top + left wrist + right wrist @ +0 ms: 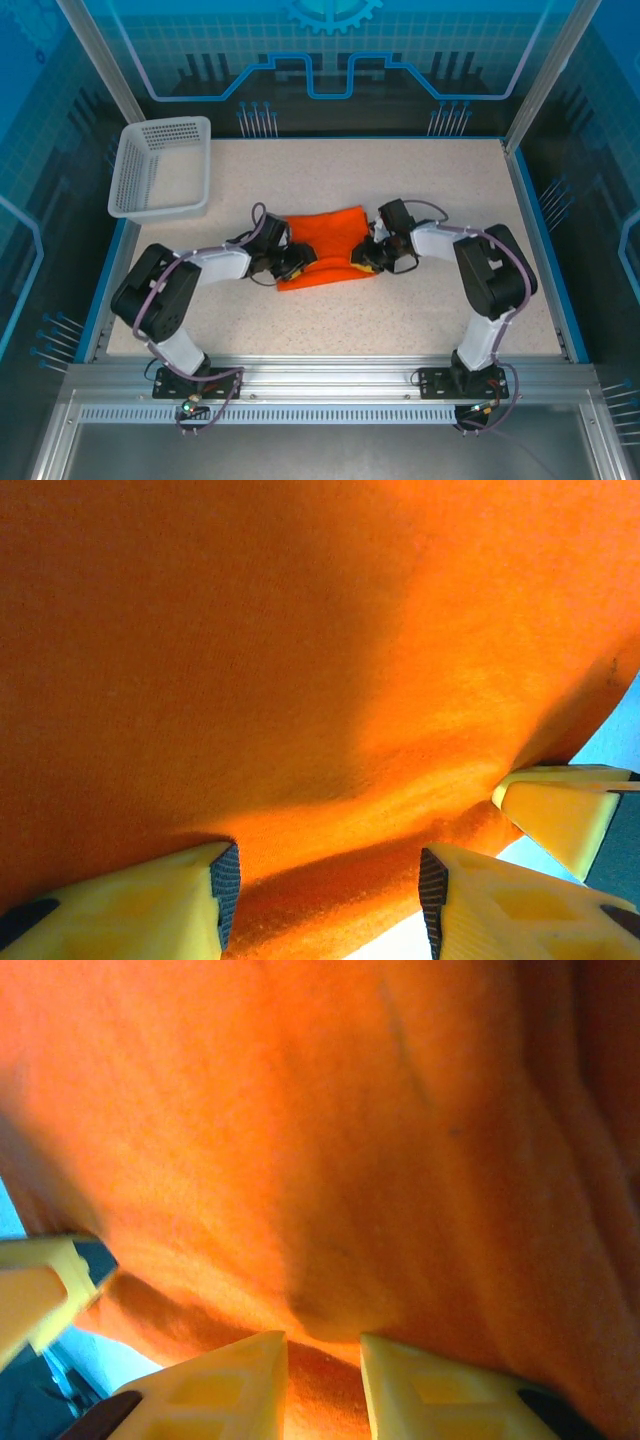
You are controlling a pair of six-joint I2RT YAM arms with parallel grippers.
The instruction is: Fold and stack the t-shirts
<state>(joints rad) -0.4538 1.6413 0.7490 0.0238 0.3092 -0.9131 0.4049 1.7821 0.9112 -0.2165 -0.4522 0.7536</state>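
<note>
We see our right gripper (322, 1348) pinching a fold of the bright orange soft-fabric t-shirt (322, 240). Our left gripper (325, 858) straddles its edge, and we cannot tell whether it grips.

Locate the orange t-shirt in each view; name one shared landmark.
Top external: t-shirt at table centre, between left gripper and right gripper.
Left wrist: t-shirt across the upper frame, above the fingers.
Right wrist: the same, above its fingers.
Shared landmark: right gripper's yellow finger, at the left wrist view's right edge.
</note>
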